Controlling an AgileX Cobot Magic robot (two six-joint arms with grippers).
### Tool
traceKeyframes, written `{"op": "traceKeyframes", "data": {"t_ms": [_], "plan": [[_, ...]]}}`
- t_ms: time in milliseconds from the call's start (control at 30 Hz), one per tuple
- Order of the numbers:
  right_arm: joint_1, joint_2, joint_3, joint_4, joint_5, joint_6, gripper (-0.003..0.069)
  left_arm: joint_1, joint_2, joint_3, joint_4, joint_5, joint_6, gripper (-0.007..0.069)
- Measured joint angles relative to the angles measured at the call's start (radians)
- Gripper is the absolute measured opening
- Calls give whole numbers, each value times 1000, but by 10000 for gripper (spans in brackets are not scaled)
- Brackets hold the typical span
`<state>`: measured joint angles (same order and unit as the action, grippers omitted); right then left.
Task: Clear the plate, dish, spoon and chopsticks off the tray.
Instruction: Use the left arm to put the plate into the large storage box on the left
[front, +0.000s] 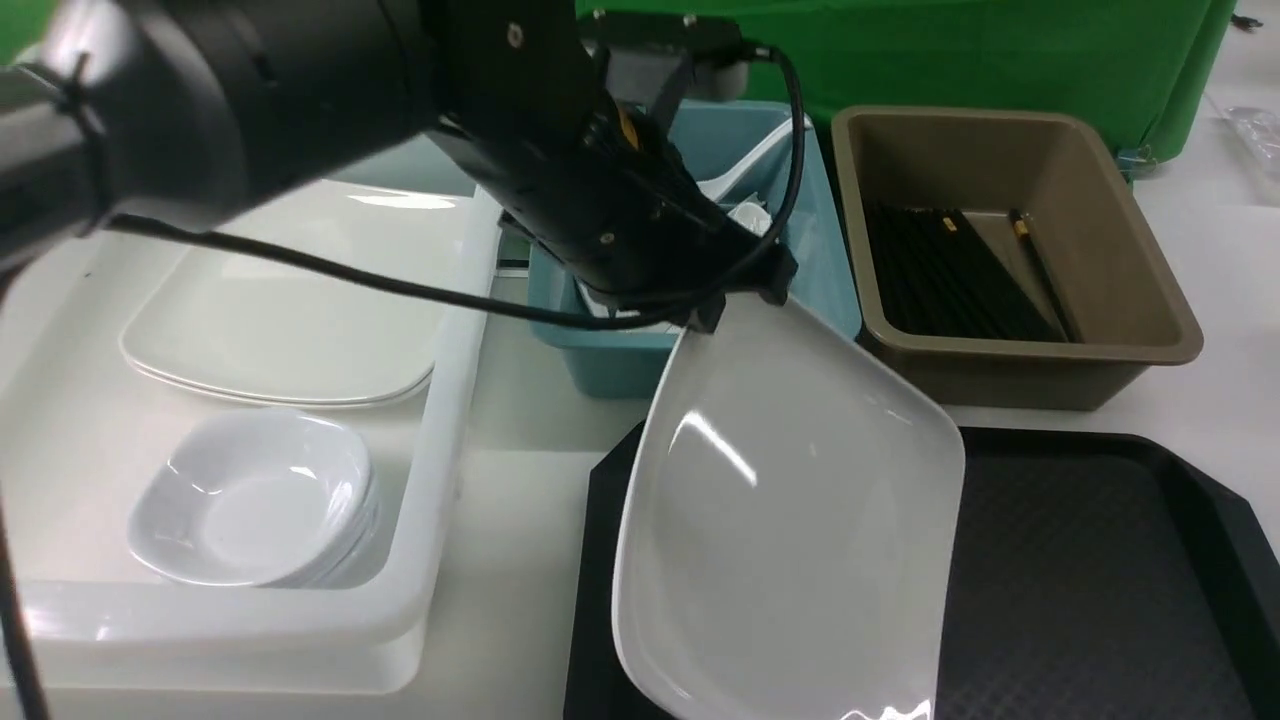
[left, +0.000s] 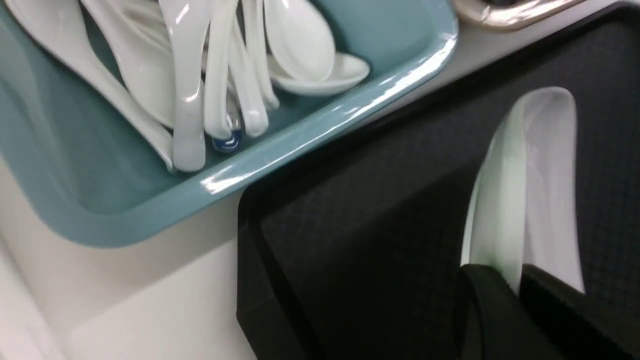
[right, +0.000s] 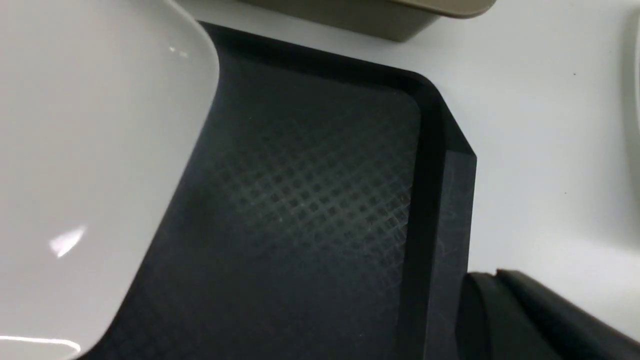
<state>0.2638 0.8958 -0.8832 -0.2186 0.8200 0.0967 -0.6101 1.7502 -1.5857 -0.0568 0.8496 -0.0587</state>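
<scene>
My left gripper (front: 740, 300) is shut on the rim of the large white plate (front: 790, 520) and holds it steeply tilted above the left part of the black tray (front: 1080, 580). In the left wrist view the plate (left: 525, 190) shows edge-on between the closed jaws of the left gripper (left: 517, 285), over the tray (left: 375, 240). My right gripper (right: 492, 275) is shut and empty, over the table just beyond the tray's rim (right: 435, 200); it is out of the front view. The plate (right: 85, 150) also shows in the right wrist view. Beside the plate, the tray surface that shows is bare.
A teal tub (front: 610, 365) behind the tray holds several white spoons (left: 200, 75). A brown tub (front: 1010, 250) at the back right holds black chopsticks (front: 950, 270). A white bin (front: 440, 420) on the left holds stacked large plates (front: 280, 310) and small dishes (front: 260, 495).
</scene>
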Motion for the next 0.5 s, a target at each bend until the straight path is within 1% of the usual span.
{"op": "traceKeyframes", "data": {"t_ms": [500], "plan": [[0,0,0,3,-29,0,64,0,-29,-62,18,4,7,22]]}}
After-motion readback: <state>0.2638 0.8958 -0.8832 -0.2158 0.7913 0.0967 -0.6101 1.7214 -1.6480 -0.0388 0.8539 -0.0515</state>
